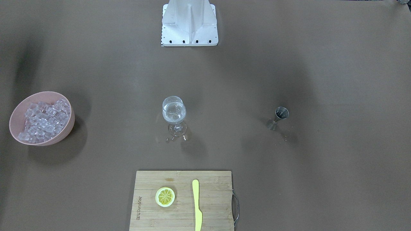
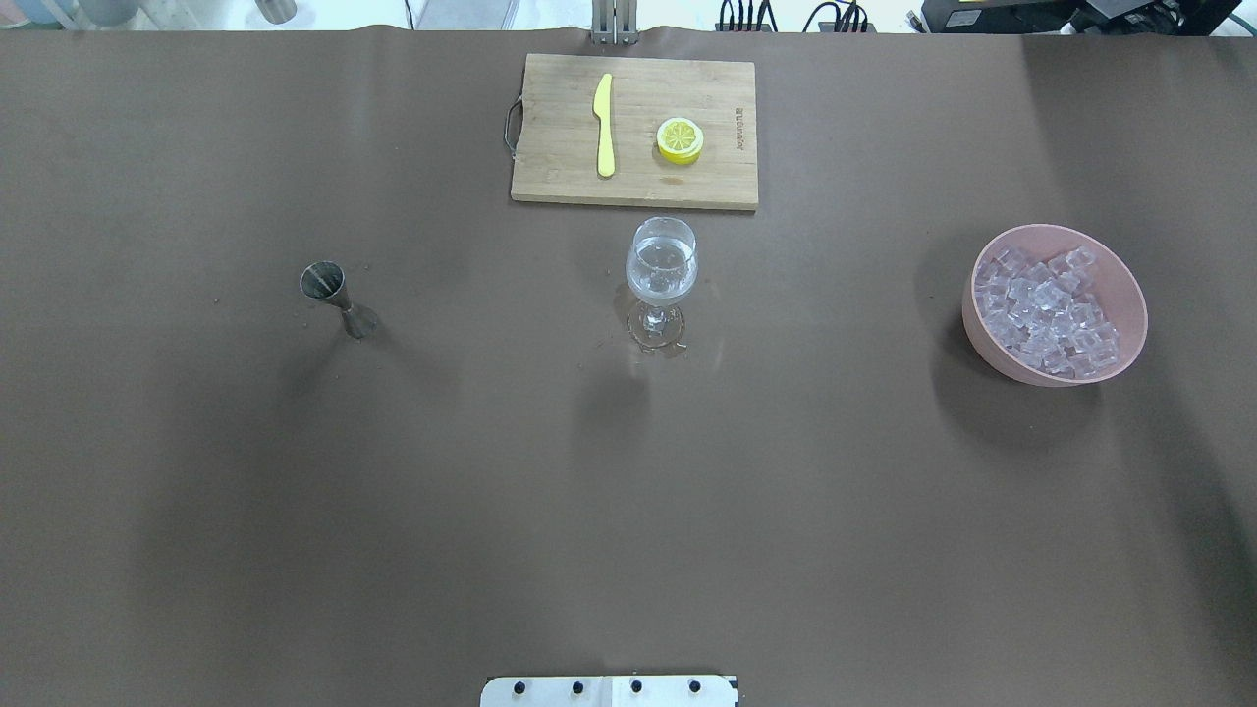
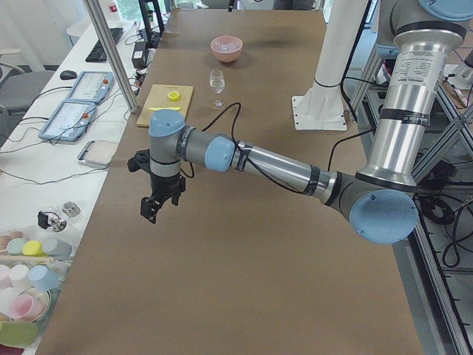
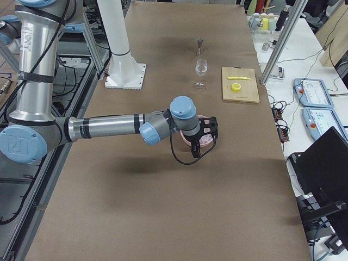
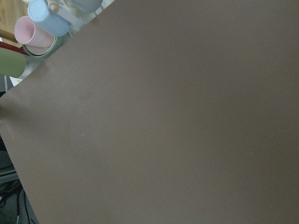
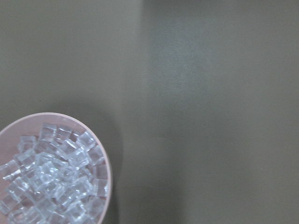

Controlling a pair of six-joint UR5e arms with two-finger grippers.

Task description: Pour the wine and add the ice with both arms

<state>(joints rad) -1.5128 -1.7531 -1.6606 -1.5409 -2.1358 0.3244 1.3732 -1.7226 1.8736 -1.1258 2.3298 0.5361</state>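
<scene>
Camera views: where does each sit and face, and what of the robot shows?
Front-facing: across the table, facing the robot, looking down; base only.
Overhead: behind the robot, looking forward and down; base edge.
Left: table's end; left arm, left gripper.
Right: opposite end; right arm, right gripper.
Left wrist: table, cups beyond; no body.
Right wrist: bowl of ice; no body.
Front-facing and overhead share glass, jigger, board.

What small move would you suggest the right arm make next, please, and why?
Probably shift the right gripper over the pink bowl before lowering for the ice: the wine glass already holds clear liquid, and the bowl sits low-left in the right wrist view, not centred.
</scene>
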